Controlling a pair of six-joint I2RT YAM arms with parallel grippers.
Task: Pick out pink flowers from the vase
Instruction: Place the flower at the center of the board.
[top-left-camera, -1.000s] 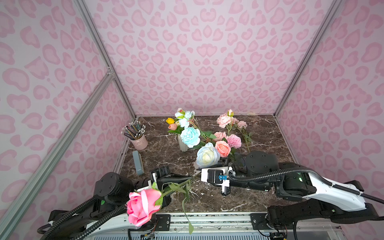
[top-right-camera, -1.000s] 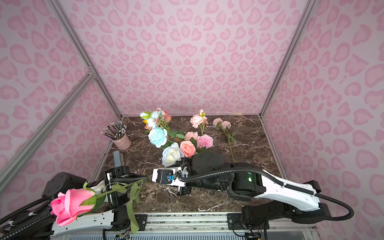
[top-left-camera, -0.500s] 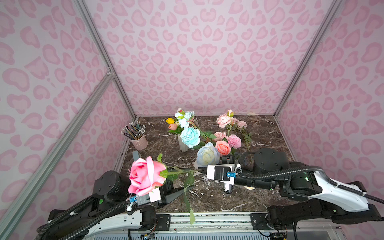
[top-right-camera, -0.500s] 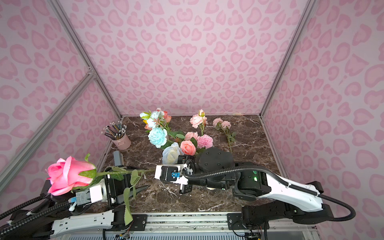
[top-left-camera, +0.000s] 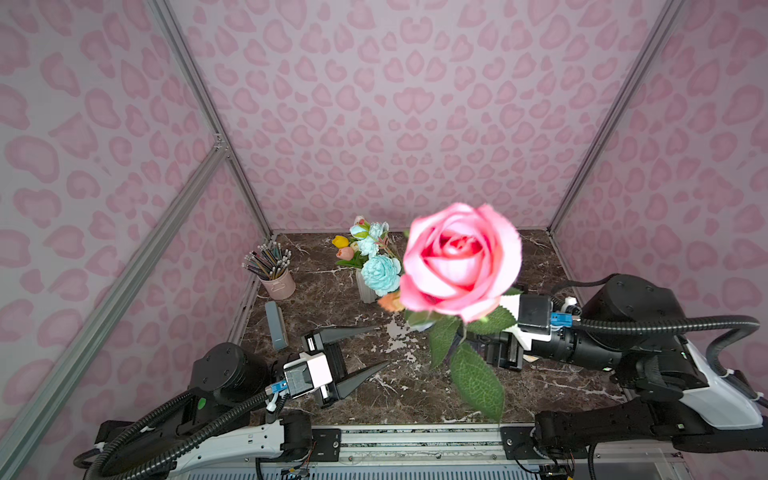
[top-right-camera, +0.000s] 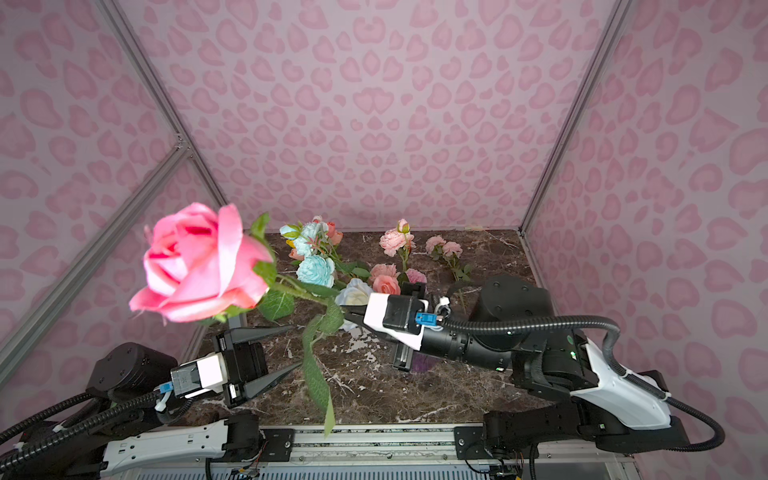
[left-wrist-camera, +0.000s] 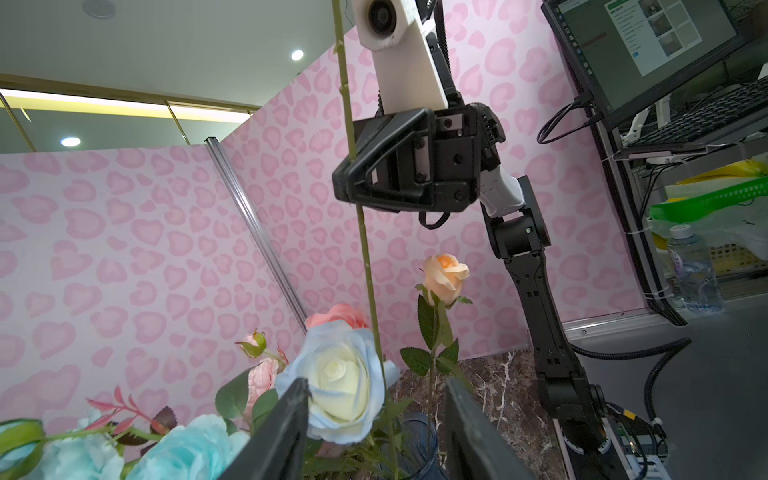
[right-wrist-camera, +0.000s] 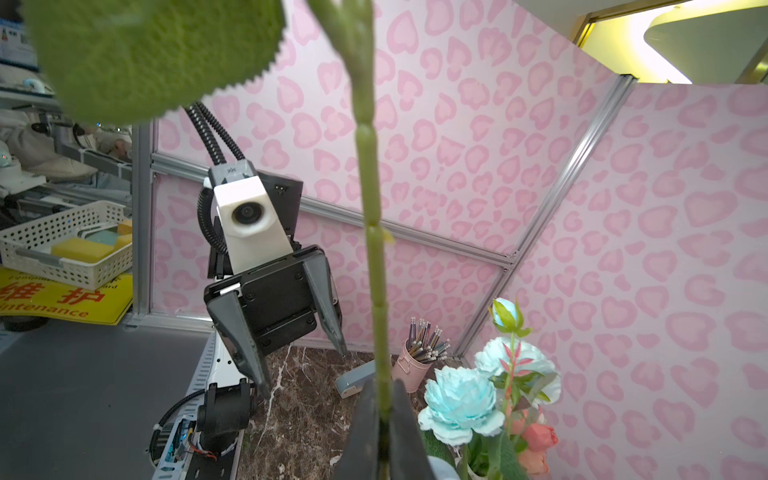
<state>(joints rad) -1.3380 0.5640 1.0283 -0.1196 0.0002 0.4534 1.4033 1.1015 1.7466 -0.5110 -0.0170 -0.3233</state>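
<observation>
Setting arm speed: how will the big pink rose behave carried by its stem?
Probably top-heavy: the pink rose sits far from the right gripper, so it may sway. Its stem looks straight, likely stiff, yet thin enough to twist in the shut jaws. The leaf droops, seemingly floppy.

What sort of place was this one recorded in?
Probably a lab test booth, not a home: pink-patterned panels on aluminium framing enclose a marbled tabletop, and a monitor and storage basket sit just outside.
</observation>
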